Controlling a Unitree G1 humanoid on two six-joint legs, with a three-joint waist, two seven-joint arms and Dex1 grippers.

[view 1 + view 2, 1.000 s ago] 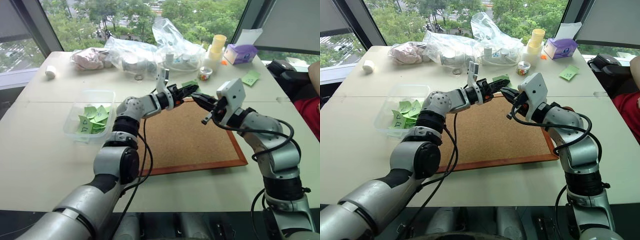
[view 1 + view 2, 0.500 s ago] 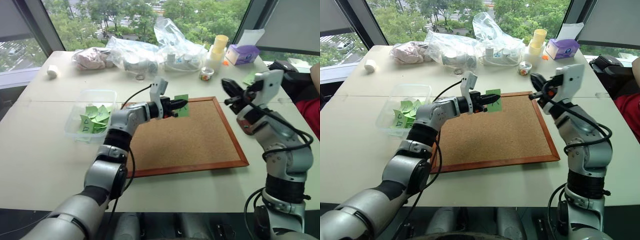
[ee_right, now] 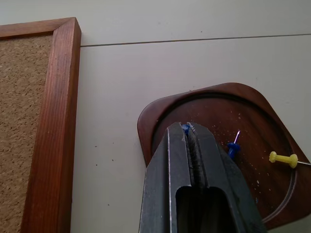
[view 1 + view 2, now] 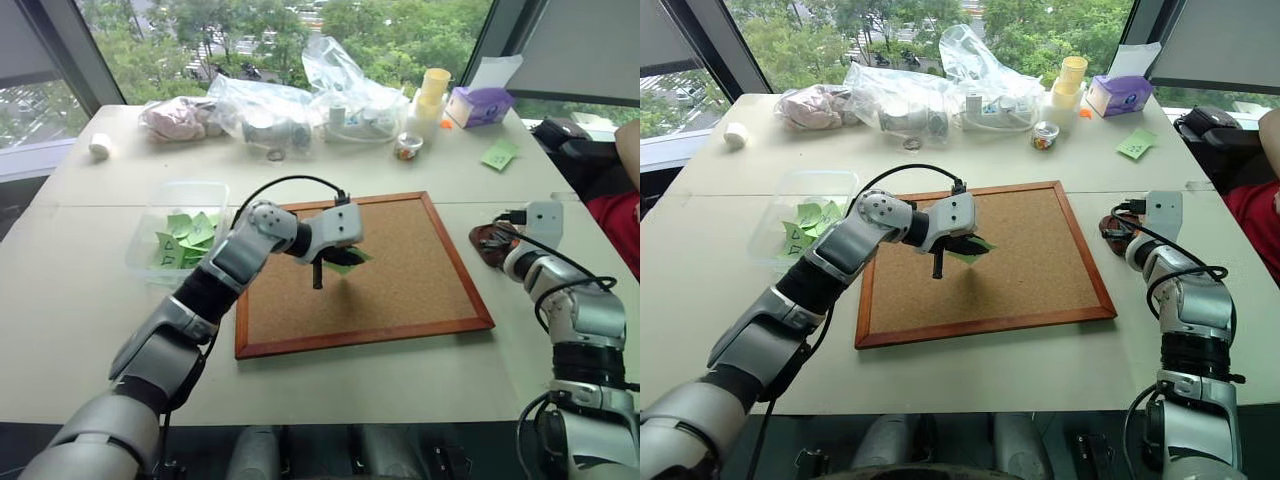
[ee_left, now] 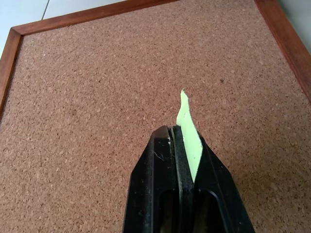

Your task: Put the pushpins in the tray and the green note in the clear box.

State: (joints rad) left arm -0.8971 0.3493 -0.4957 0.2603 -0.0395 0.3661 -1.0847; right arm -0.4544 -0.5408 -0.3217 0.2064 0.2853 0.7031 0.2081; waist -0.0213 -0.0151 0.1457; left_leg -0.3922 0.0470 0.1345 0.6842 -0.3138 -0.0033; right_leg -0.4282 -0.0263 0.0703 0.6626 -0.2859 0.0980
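Note:
Low over the middle of the cork board (image 4: 400, 290), my left gripper (image 5: 177, 131) is shut on the green note (image 5: 188, 132), pinching one edge so the paper sticks out past the tips. The note (image 4: 347, 262) hangs just above the cork. The clear box (image 4: 183, 187) stands left of the board with several green notes in it. Right of the board sits the dark reddish tray (image 3: 194, 104). Over it my right gripper (image 3: 188, 128) is shut, with a blue pushpin head (image 3: 184, 128) showing at its tips. A blue pushpin (image 3: 232, 148) and a yellow pushpin (image 3: 283, 158) lie in the tray.
Clear plastic bags (image 4: 300, 100), yellow cups (image 4: 432, 95), a small jar (image 4: 405, 148) and a purple tissue box (image 4: 480, 105) line the table's far side. Another green note (image 4: 500, 153) lies at far right. A person's arm (image 4: 630, 140) shows at the right edge.
My left gripper rolled and drew back and down over the board with the green note. My right gripper swung right and down from the board's far edge to the tray.

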